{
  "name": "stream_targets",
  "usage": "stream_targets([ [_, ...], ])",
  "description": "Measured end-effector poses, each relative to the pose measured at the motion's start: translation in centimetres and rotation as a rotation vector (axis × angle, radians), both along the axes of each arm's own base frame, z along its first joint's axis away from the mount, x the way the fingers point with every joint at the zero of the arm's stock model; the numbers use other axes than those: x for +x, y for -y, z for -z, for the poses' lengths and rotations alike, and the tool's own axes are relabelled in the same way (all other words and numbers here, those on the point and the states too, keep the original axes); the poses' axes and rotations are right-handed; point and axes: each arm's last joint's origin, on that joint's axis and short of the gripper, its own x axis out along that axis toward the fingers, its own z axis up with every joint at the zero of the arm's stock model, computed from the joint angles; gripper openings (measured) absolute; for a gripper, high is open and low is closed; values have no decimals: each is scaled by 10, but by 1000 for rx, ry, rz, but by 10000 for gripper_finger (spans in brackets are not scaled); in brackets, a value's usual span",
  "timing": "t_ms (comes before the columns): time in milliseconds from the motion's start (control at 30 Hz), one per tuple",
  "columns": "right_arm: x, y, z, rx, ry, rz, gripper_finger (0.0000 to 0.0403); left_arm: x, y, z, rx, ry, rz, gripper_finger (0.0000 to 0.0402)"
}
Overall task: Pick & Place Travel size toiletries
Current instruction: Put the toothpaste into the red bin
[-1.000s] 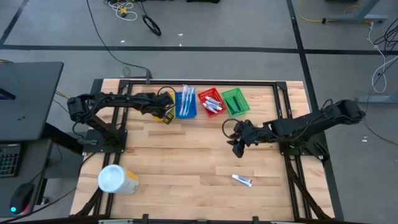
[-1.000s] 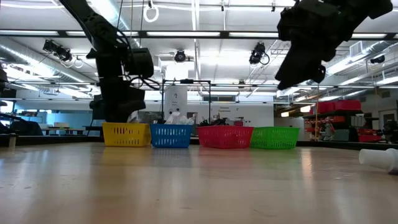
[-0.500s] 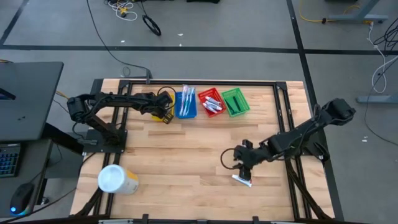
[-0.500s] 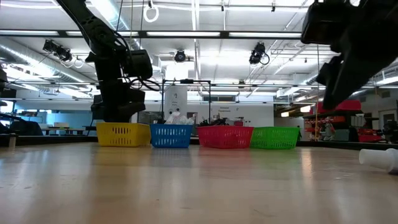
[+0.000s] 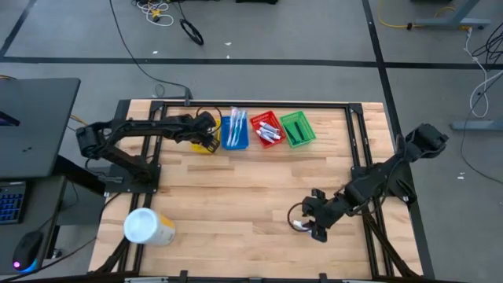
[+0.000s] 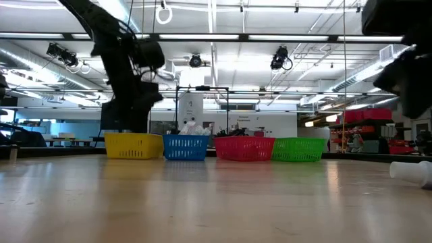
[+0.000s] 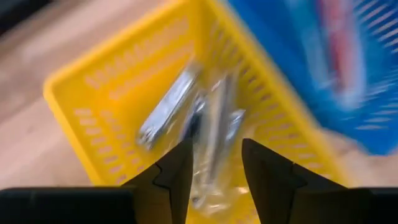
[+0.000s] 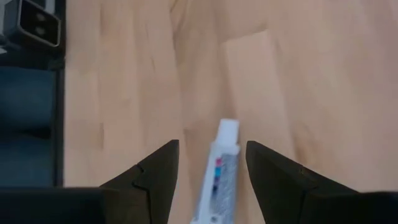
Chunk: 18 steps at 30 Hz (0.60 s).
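Note:
A small white tube with red and blue print (image 8: 222,169) lies flat on the wooden table (image 5: 236,196) near its front right. My right gripper (image 8: 214,186) hangs open over the tube (image 5: 298,226), slanting down, one finger on either side of it and a gap to each. My left gripper (image 7: 214,180) stands open over the yellow basket (image 7: 93,93) at the far left of the basket row, touching nothing. Silvery sachets (image 7: 168,112) lie on the basket's floor. In the high view the left gripper (image 5: 209,138) hides most of that basket.
Beside the yellow basket (image 6: 137,146) stand a blue basket (image 5: 234,132), a red basket (image 5: 266,130) and a green basket (image 5: 297,128), with toiletries in the blue and the red. A big white-and-yellow container (image 5: 148,227) lies at the near left. Bare wood fills the middle.
My right gripper has swung from the table's right middle toward the near edge and come down over the white tube, which has stayed where it lay. My left arm has tipped back a little above the yellow basket.

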Motion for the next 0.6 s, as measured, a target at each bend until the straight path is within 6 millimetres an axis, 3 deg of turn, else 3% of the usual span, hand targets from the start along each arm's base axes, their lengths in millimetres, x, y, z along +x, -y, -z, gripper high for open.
stream_targets([
  [300,-7,-23,31,-48,-118,-27,197,8,32,-62,185,314,110,133],
  [600,-7,-29,53,-102,-184,-19,197,20,55,-71,201,412,203,130],
])
